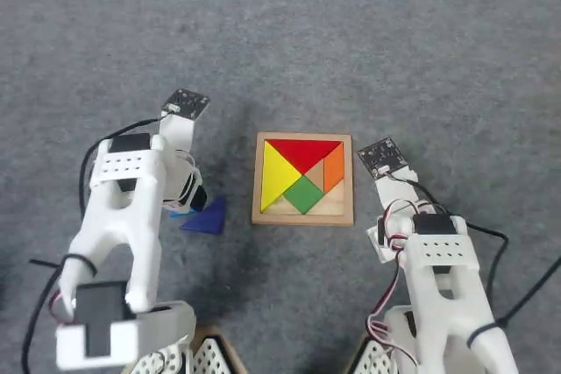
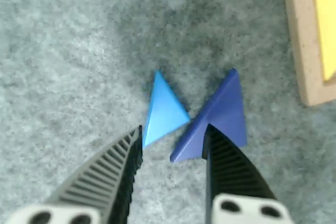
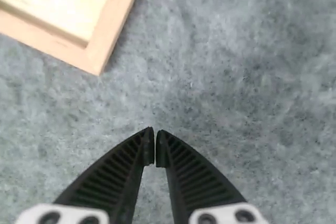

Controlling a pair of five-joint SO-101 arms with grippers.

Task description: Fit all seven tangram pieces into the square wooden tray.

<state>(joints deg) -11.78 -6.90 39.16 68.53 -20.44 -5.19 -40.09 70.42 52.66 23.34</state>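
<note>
1. I am holding my left end effector (image 2: pixel 173 129) about half open over the grey bench (image 1: pixel 394 59), gripping nothing.
2. A light blue triangle (image 2: pixel 164 109) is lying flat just ahead of its fingertips, one corner close to one finger.
3. A dark blue triangle (image 2: pixel 220 116) is lying right beside it, its long edge almost meeting the light blue one's corner. My other finger is overlapping its edge, and I cannot tell whether they are touching.
4. Both blue pieces are sitting outside the square wooden tray (image 1: pixel 257 181), near its side facing my left arm.
5. The tray is holding a red triangle (image 1: pixel 303 153), a yellow triangle (image 1: pixel 276 177), a green square (image 1: pixel 303 193) and an orange piece (image 1: pixel 334 168); bare wood is showing in its two near corners.
6. I am keeping my right end effector (image 3: pixel 155 135) closed and empty, hovering above the bench near a tray corner.
</note>
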